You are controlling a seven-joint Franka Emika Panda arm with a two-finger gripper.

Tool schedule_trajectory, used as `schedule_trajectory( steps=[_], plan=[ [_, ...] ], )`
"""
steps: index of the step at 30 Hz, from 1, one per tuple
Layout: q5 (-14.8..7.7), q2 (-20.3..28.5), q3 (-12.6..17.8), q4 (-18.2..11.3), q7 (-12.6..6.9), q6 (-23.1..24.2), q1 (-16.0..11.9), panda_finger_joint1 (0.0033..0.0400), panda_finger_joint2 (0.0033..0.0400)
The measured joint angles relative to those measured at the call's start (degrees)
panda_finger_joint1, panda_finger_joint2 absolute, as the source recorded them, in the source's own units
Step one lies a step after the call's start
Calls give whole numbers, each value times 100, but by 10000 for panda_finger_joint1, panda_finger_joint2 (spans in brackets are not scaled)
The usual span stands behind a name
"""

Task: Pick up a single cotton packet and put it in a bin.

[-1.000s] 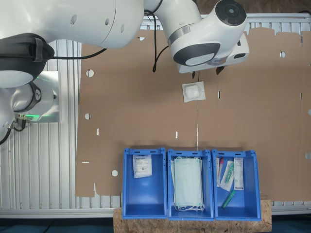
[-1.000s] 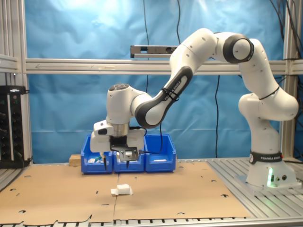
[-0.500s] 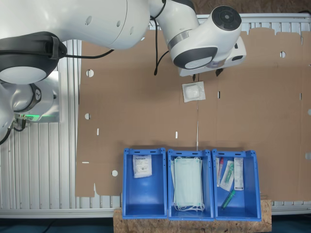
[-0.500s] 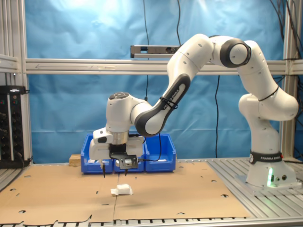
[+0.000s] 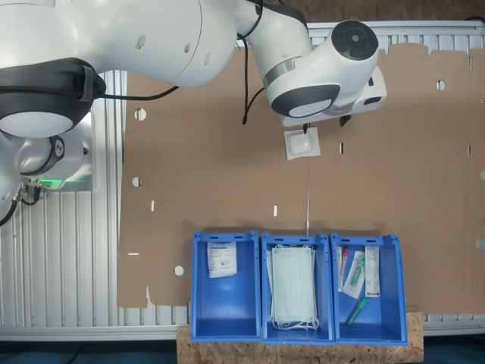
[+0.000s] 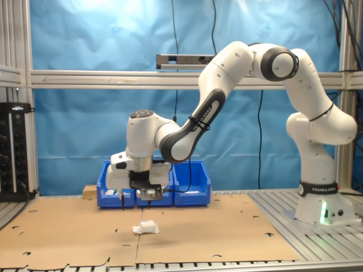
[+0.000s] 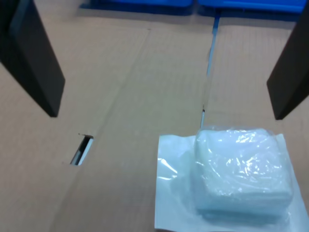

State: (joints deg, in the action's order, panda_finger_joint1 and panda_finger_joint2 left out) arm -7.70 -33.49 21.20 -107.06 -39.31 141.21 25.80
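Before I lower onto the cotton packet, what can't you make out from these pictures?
- Cotton packet, first exterior view: a bit of its far edge is covered by a fingertip.
- Gripper, wrist view: fingers spread wide; their upper parts are cut off by the frame edges.
- Cotton packet's near edge, wrist view: cut off by the picture's edge.
- Label on the flat packet in the bin: too small to read.
- Bin contents, second exterior view: hidden behind the bin walls and the arm.

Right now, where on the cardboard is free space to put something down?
The cardboard sheet is bare between the cotton packet and the row of blue crates. It is crowded at the packet, where the open gripper hangs above it, and inside the crate with face masks.
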Motion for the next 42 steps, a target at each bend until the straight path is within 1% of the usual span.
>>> schedule_trajectory(
  steps=[7,15,22,28,35,42],
  plan=[
    [0,4,0,-132,-1,44,-132,400,400],
    [0,6,-64,-411,-1,64,-193,400,400],
    [0,3,-172,-570,-1,116,-220,400,400],
    [22,-19,-280,-599,-1,209,-278,400,400],
    [175,-124,-423,-599,-1,340,-381,400,400],
    [246,-247,-482,-599,-1,462,-454,400,400]
  ],
)
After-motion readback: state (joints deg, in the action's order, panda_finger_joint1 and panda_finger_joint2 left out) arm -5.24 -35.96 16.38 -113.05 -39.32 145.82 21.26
